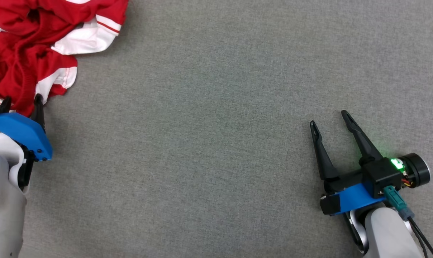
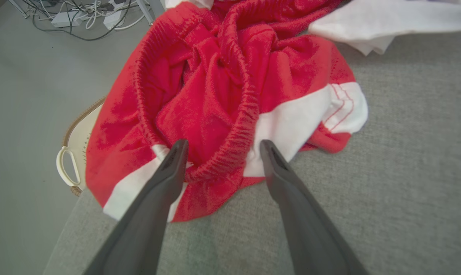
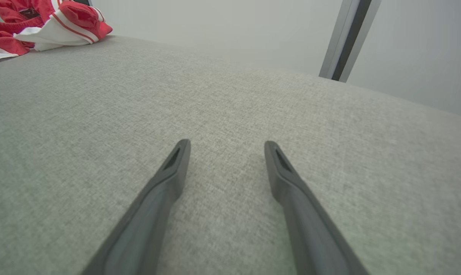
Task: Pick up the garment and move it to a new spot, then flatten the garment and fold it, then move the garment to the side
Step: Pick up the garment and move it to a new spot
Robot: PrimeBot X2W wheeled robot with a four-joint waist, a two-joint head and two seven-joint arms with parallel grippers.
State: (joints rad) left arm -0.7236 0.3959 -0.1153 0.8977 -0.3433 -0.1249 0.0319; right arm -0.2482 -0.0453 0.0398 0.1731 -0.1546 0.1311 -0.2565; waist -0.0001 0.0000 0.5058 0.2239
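- Left claw (image 2: pixel 221 147): jaws spread fully and holding nothing. The two fingers straddle the gathered elastic waistband (image 2: pixel 238 126) at the garment's near edge. Whether the tips touch the cloth cannot be told. This looks like the approach for a first pinch, since the waistband is a thick ridge that gives a firmer bite than a loose fold.
- Right claw (image 1: pixel 328 119): jaws equally wide and empty, low over bare tabletop and well apart from the garment. It appears to be held aside, out of the left arm's way.
- Tabletop (image 1: pixel 216 143): grey woven covering. The broad bare middle between the two claws is the likely new spot for the garment.
- Garment (image 1: pixel 23 53): red sports shorts with white bands, to judge by the waistband. They lie crumpled in a heap at the tabletop's far left corner in the head view. In the left wrist view one side (image 2: pixel 112 145) hangs over the tabletop's edge. The garment is not yet lifted, so the first step of the task is at hand. The overhang may drag when the garment is pulled.
- White cloth (image 2: pixel 387 23): lies beyond the red heap. Whether it is part of the same garment cannot be told.
- Cream basket (image 2: pixel 76 141): has a loop handle and sits below the tabletop's edge, partly hidden under the hanging cloth.
- Cables (image 2: pixel 81 19): on the floor, farther off.
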